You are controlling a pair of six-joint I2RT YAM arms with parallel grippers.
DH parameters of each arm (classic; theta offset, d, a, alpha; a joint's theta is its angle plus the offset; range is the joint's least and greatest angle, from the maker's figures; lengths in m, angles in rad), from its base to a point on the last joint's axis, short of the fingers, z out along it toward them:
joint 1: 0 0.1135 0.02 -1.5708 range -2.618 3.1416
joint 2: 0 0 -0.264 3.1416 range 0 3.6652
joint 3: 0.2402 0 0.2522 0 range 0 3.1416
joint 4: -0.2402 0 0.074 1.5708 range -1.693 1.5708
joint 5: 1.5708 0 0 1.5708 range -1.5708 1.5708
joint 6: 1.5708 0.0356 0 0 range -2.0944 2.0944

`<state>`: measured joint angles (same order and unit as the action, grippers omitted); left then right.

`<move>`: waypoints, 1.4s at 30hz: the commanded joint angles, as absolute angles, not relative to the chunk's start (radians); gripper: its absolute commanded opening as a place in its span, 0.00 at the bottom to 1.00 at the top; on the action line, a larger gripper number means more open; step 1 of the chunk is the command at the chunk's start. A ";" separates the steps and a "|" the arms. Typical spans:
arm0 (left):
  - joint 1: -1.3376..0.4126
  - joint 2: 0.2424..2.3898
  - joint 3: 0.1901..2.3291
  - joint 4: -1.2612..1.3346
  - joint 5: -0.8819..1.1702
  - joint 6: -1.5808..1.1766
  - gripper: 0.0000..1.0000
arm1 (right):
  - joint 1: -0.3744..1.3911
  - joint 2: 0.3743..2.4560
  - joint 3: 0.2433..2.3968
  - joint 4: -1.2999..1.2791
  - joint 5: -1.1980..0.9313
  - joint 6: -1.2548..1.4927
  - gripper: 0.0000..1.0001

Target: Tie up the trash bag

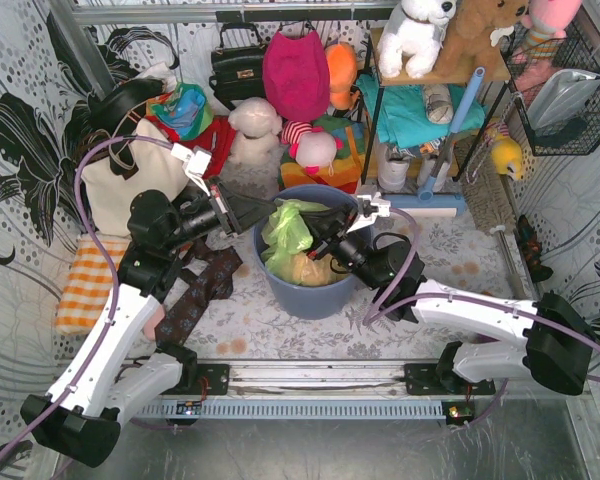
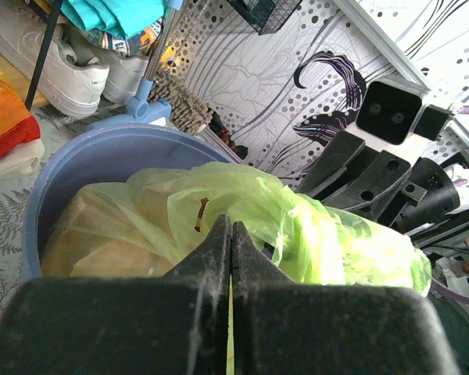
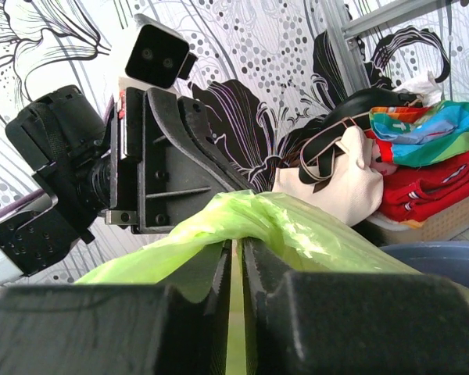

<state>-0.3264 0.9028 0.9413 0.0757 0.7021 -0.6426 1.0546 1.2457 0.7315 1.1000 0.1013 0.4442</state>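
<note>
Over the left rim of the bin [image 1: 310, 296], the left tool [image 2: 230, 226] has its fingers pressed flat together, with a thread of lime film caught in the seam, so it is clamped on the trash bag [image 2: 259, 205]. Across the bin's mouth the right tool [image 3: 236, 247] comes in from the right. Its fingers stand a hair apart with green film running through the slit (pinched, as far as that view tells).

The trash bag sits inside the bin, its top drawn up into a ridge between the two tools. The left wrist view shows tan paper through the film low on the bag's left. Only the overhead view shows both arms converging.

White sneakers [image 2: 70, 74] lie beyond the bin's far rim. A cream tote bag [image 1: 120, 180] stands left of the bin, and a brown patterned cloth [image 1: 205, 285] lies against its left foot. Bare table [image 1: 270, 330] shows on the near side of the bin. The far side is crowded with toys and bags.
</note>
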 commanded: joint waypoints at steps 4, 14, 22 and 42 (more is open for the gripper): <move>-0.323 0.876 0.934 0.122 0.671 -0.623 0.00 | 1.059 1.167 0.713 1.053 0.114 0.439 0.16; -0.322 0.856 0.943 0.142 0.648 -0.614 0.00 | 1.059 1.026 0.721 0.836 0.129 0.431 0.26; -0.322 0.841 0.960 0.170 0.630 -0.611 0.00 | 1.058 0.918 0.771 0.626 0.151 0.449 0.35; -0.323 0.843 0.940 0.151 0.638 -0.609 0.00 | 1.059 0.943 0.856 0.423 0.158 0.545 0.46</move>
<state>-0.3264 0.8513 0.9398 0.1253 0.6449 -0.6308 1.0546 0.9470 0.8181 0.4335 0.1242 0.5171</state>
